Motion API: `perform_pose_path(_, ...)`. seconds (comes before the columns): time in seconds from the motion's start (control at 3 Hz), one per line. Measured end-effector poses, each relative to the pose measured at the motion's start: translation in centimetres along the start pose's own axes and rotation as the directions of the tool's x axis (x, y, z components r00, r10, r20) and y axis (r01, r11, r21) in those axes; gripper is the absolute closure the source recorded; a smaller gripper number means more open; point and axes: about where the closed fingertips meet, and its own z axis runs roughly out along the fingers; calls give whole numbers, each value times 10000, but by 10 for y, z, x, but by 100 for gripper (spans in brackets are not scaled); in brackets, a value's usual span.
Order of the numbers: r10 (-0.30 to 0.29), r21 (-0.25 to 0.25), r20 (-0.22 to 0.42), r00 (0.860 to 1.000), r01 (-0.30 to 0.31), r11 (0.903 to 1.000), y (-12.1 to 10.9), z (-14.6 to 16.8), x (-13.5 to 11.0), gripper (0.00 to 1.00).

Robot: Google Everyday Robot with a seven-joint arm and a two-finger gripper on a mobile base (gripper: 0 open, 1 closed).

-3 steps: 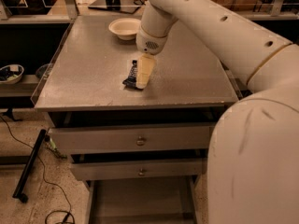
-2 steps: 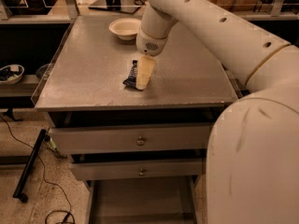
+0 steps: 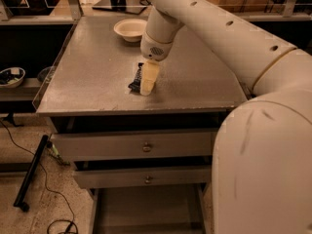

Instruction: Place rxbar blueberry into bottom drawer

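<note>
While the white arm (image 3: 209, 33) reaches in from the right front and slopes down across the far right of the desk (image 3: 83, 87), its rounded wrist turns straight down over the middle of the top. The gripper (image 3: 148, 81) hangs from that wrist, cream-coloured and pointing at the surface, with its tip down at the desk top a little nearer the front edge than the back. Whether it is open or closed on anything cannot be told from this view.

The rxbar blueberry (image 3: 136, 79) lies flat on the desk top right against the left side of the gripper, a dark wrapper with its long side running roughly front to back. Part of it is hidden behind the gripper.

A cream bowl (image 3: 130, 29) stands near the back edge of the desk, well apart from the bar and beyond the wrist.

Below the front edge, the top drawer (image 3: 122, 146) and the middle drawer (image 3: 122, 178) show their grey fronts with small round knobs. Beneath them the bottom drawer (image 3: 146, 209) is pulled out toward the camera, its flat floor showing.
</note>
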Motion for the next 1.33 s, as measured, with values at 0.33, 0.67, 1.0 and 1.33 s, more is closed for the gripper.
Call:
perform_pose_path(0.33, -175, -264, -76, 9998, 173, 9995, 11, 3, -8, 0)
perform_pose_path(0.67, -65, -414, 92, 9999, 69, 9991, -3, 23, -11, 0)
perform_pose_path(1.0, 24, -454, 42, 10000, -22, 9990, -8, 30, -10, 4)
perform_pose_path(1.33, 24, -454, 42, 10000, -22, 9990, -8, 30, -10, 27)
